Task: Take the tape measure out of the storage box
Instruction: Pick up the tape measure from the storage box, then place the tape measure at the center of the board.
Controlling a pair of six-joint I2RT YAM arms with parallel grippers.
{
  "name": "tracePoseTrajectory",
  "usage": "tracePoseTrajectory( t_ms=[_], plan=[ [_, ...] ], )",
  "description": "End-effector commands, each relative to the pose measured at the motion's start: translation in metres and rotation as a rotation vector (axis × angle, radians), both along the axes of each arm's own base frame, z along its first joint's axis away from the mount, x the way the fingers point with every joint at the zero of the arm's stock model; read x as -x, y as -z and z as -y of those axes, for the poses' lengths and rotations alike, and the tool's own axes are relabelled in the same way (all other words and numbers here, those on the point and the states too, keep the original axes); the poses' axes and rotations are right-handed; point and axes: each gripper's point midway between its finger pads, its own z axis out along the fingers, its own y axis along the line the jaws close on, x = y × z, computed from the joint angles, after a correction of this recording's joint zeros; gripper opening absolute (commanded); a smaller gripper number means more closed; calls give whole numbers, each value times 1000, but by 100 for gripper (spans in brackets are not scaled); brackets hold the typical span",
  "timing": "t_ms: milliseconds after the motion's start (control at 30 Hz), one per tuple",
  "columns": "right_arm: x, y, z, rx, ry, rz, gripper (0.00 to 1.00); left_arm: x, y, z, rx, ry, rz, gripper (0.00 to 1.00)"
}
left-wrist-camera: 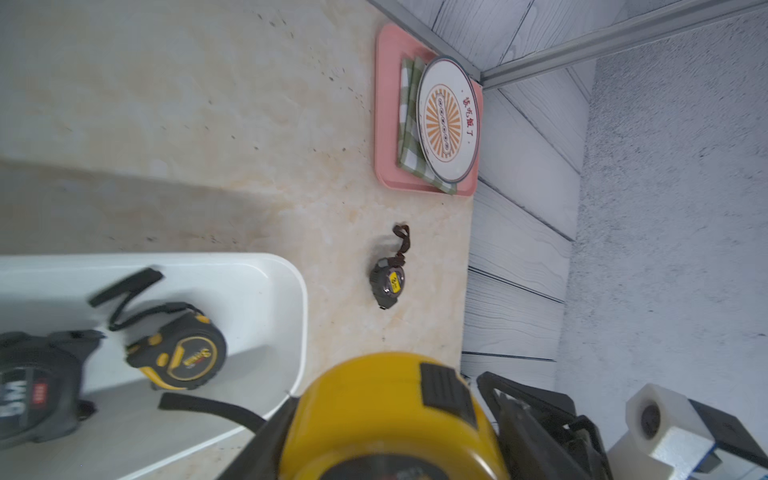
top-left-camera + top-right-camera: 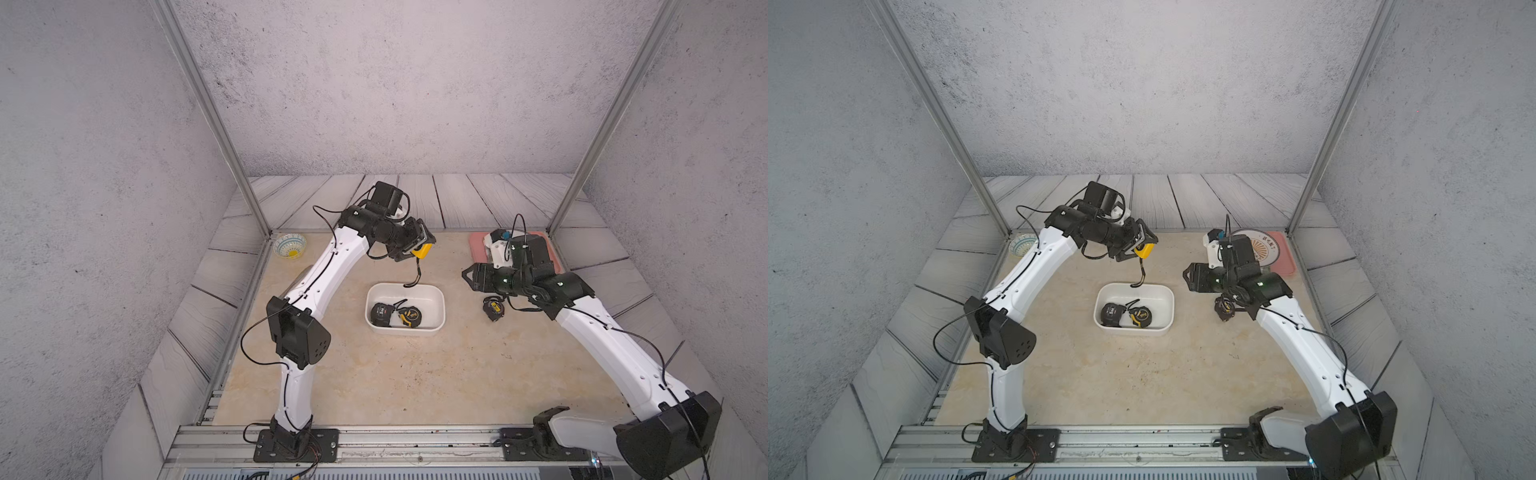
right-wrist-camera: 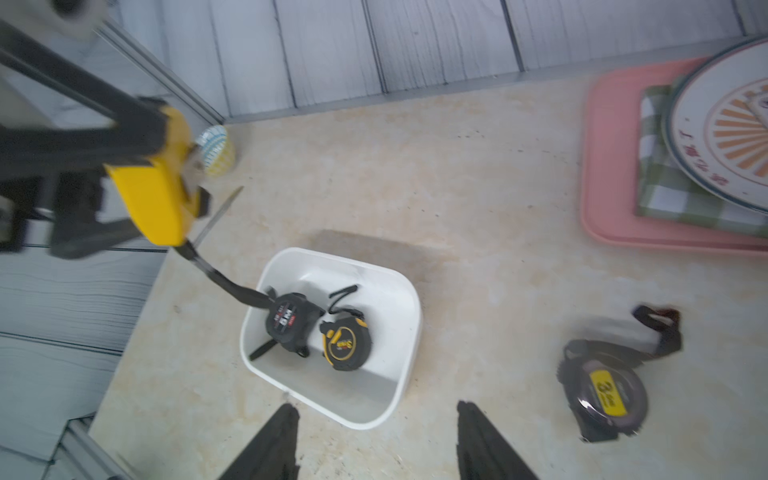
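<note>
Tape measure (image 2: 423,251) sits clamped inside left end effector (image 2: 418,247).

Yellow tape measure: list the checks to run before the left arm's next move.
1. Grip: left hand shut on the yellow tape measure: ok.
2. Its body raised clear of the storage box: ok.
3. Its strap clear of the box rim: cannot tell; the end dangles right at the far rim.
4. Other arm: right hand open and empty: ok.
5. Box emptied: not ok; a black tape measure and a black-and-yellow tape measure lie inside.
</note>
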Motion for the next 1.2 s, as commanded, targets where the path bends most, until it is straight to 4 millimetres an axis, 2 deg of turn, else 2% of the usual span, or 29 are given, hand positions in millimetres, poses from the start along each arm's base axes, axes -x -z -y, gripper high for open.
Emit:
tracePoseTrajectory(
  t_ms=[0, 167, 633, 1167],
  plan=[
    [-6, -41, -24, -178, -67, 101, 63, 6, -25, 22, 199, -19, -79, 0],
    [-17, -51, -32, -211, -79, 127, 63, 13, -29, 22, 227, -39, -109, 0],
    [-29, -39, -47, -274, -95, 77, 63, 15, -43, 26, 333, -75, -147, 0],
    [-48, -37, -73, -274, -141, 68, 62, 21, -37, 32, 343, -62, -175, 0]
  ],
)
